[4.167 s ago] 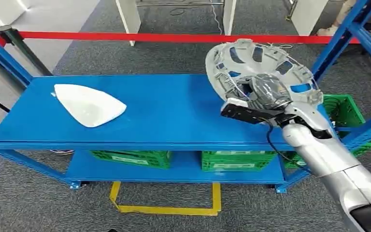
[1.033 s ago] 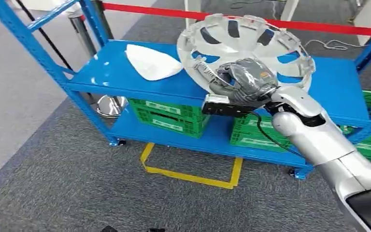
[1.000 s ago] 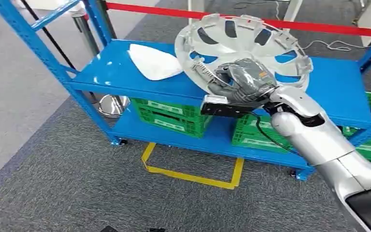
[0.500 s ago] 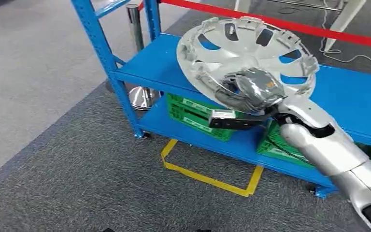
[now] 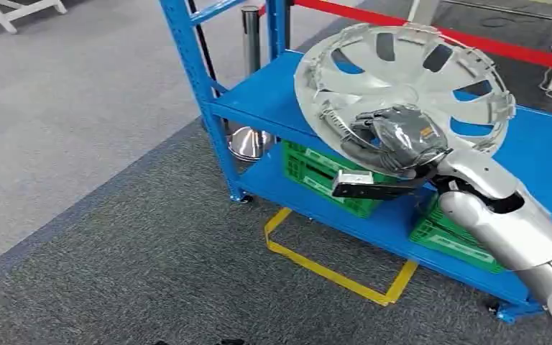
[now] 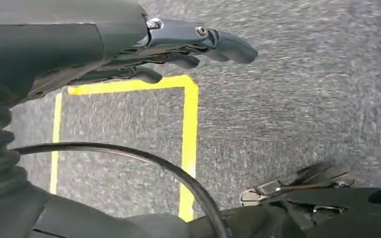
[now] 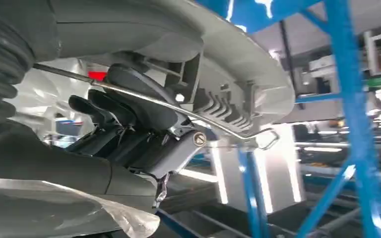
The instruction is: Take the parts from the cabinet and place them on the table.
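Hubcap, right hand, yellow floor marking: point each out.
hubcap (image 5: 402, 68), head view, on a spoke of its inner face
right hand (image 5: 402, 136), head view, on its back
yellow floor marking (image 5: 330, 272), head view, on its near strip

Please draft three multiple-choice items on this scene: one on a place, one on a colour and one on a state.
1. Where do the green crates sit?
A. on the rack's lower shelf
B. on its top shelf
C. on the carpet

2. What colour is the tape outline on the floor?
A. red
B. white
C. yellow

3. What is the right hand doing?
A. hanging free
B. holding the wheel cover
C. resting on a crate

Key: 1 A, the green crates stand on the lower shelf of the blue rack. 2 C, the tape outline on the grey carpet is yellow. 3 B, the right hand has its fingers closed over the rim of the silver wheel cover, lifted above the shelf.
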